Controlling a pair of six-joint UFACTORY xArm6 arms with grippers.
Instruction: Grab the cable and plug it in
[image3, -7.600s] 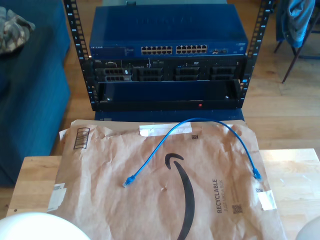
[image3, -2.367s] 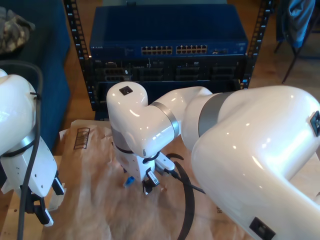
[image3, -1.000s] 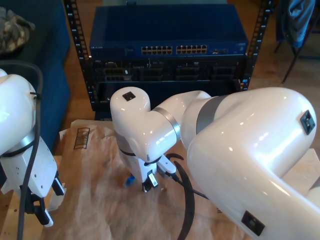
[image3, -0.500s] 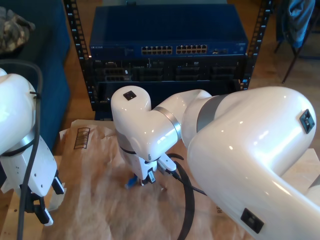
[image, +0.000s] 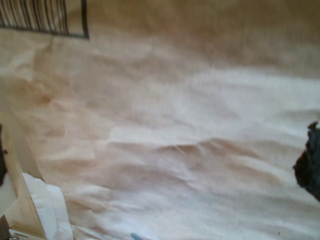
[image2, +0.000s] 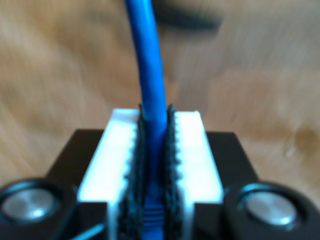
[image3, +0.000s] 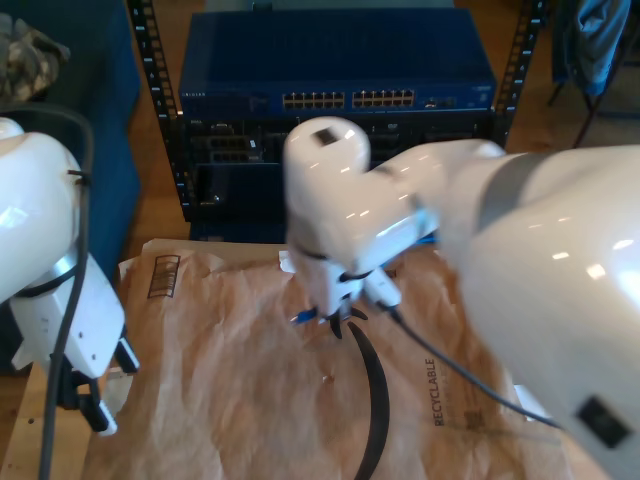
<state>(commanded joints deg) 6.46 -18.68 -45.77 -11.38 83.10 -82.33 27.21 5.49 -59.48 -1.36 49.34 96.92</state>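
Second tool (image2: 155, 165) clamped on the cable (image2: 149, 75), serrated pads (image2: 136, 165) pressed against both sides of the blue cord with the plug end seated deep between them, the cord running straight out ahead of the tool over blurred brown paper. In the exterior view, same tool (image3: 335, 322) hanging beneath a big white arm (image3: 420, 230), raised just above the brown paper mailer (image3: 230, 400), a short blue stub of cable (image3: 303, 317) poking out beside its tip toward the exterior view's left. Beyond that tool, a blue network switch (image3: 340, 70) with a row of ports, mounted in a black rack (image3: 160, 120). First tool (image3: 85, 400) low at the exterior view's left, over the mailer's edge and the wooden tabletop (image3: 40, 420); it is wide open. Under the first tool in its wrist view: wrinkled mailer paper (image: 165, 125), a barcode print (image: 45, 17), a white tape strip (image: 47, 210), a sliver of wooden tabletop (image: 20, 200).
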